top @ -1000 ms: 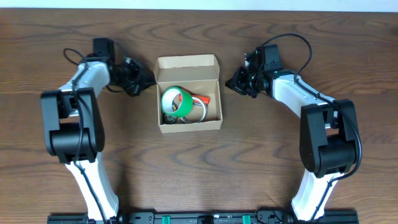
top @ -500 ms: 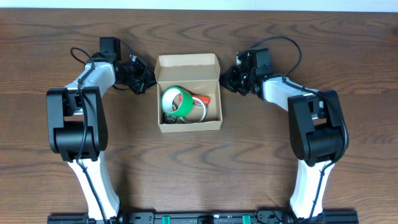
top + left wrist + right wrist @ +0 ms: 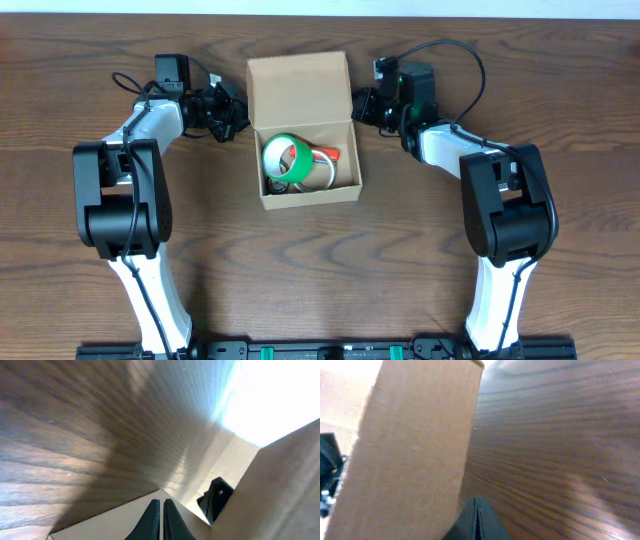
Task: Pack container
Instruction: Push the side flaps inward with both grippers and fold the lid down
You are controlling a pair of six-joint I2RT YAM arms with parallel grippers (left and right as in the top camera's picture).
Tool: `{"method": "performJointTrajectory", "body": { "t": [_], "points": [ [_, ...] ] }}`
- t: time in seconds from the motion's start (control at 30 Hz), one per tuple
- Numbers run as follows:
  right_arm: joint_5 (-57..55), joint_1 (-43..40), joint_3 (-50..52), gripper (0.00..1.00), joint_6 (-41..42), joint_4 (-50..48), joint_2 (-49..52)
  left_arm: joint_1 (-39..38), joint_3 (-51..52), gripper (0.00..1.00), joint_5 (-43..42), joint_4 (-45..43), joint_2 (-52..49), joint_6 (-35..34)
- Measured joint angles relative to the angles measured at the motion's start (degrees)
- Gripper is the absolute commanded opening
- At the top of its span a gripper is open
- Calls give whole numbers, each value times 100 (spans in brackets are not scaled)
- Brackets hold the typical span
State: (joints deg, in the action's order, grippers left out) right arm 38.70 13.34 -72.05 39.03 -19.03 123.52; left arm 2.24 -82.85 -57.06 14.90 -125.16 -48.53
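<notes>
Overhead first, working out from the arm bases. Container (image 3: 310, 197), a tan cardboard box, sits on the wooden table (image 3: 420, 260) about midway between the two arms. It is slightly skewed, with its hinged flap open and partly raised on the far side. Inside, toward the front wall: a pale ring-shaped thing (image 3: 322, 178), too small to identify. Behind it, a green tape roll (image 3: 300, 162), tilted, toward the box's left side, and an orange item (image 3: 327, 155) just beside the roll on its right. Farther out, left gripper (image 3: 238, 112) is at the left edge of the flap and right gripper (image 3: 358, 106) at the right edge. Whether they touch the cardboard cannot be told from above.

Left wrist view: fingers (image 3: 150, 520) pressed together, only a hairline seam between them, tips meeting a cardboard edge. Cardboard fills the lower and right frame. Beyond it, table grain and bright glare. A black part (image 3: 216, 497) shows past the cardboard; cannot tell what it is.

Right wrist view: fingers likewise closed tight, tips at the edge of the box's raised flap, which rises on the left. Bare wood runs away to the right.
</notes>
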Motion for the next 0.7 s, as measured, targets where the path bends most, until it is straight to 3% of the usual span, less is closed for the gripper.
{"method": "performJointTrajectory", "body": {
  "t": [0.2, 0.47, 0.7],
  "points": [
    [378, -28, 0, 1, -442, -37, -4, 28, -431, 5, -160, 354, -13, 352],
    [612, -146, 0, 1, -988, 90, -391, 33, -1495, 5, 109, 2570, -15, 1696],
    [695, -179, -4, 1, -1534, 953, -1117, 22, -2017, 5, 452, 3694, -15, 2682]
  ]
}}
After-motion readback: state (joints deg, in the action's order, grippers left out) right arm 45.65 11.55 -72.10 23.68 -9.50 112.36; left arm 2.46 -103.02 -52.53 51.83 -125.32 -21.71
